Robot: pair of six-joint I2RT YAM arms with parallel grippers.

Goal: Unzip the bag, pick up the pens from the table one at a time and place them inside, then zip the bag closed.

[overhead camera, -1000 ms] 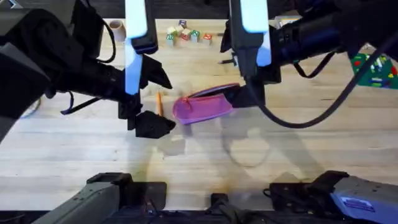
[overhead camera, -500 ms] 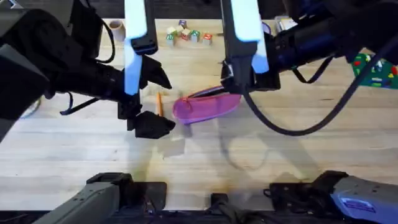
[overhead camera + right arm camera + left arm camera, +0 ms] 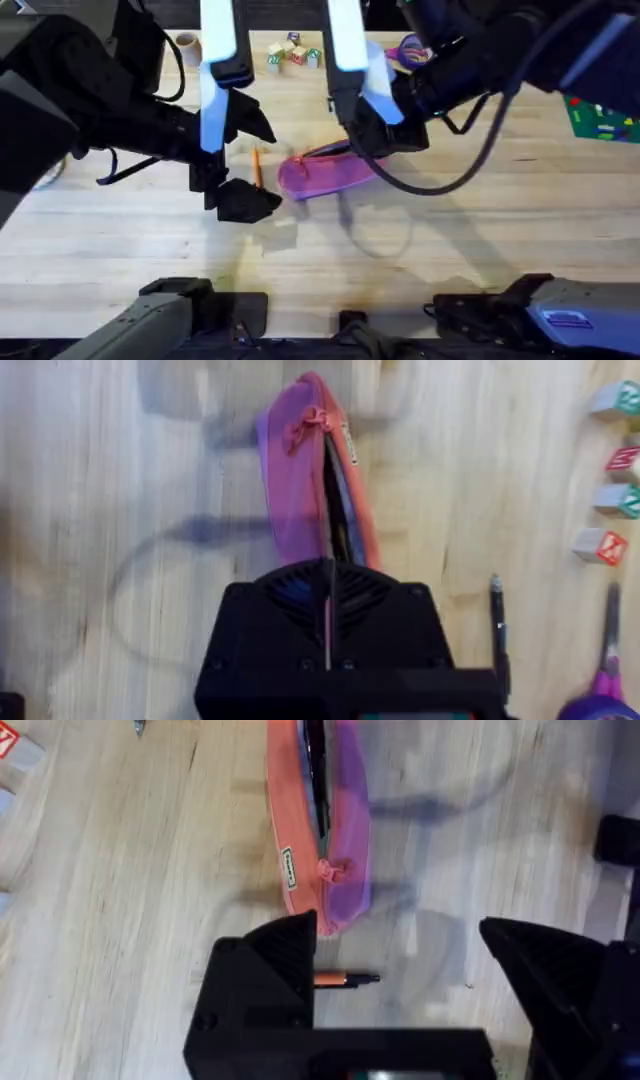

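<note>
Right gripper (image 3: pixel 355 150): fingers shut, has slid along the open pouch (image 3: pixel 325 172) toward its middle. Left gripper (image 3: pixel 400 960): open above orange pen (image 3: pixel 345 979). Loading underway.

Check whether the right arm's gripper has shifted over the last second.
Yes. The right gripper slid leftward along the pink fabric pouch, while the colourful toy blocks stayed put.
</note>
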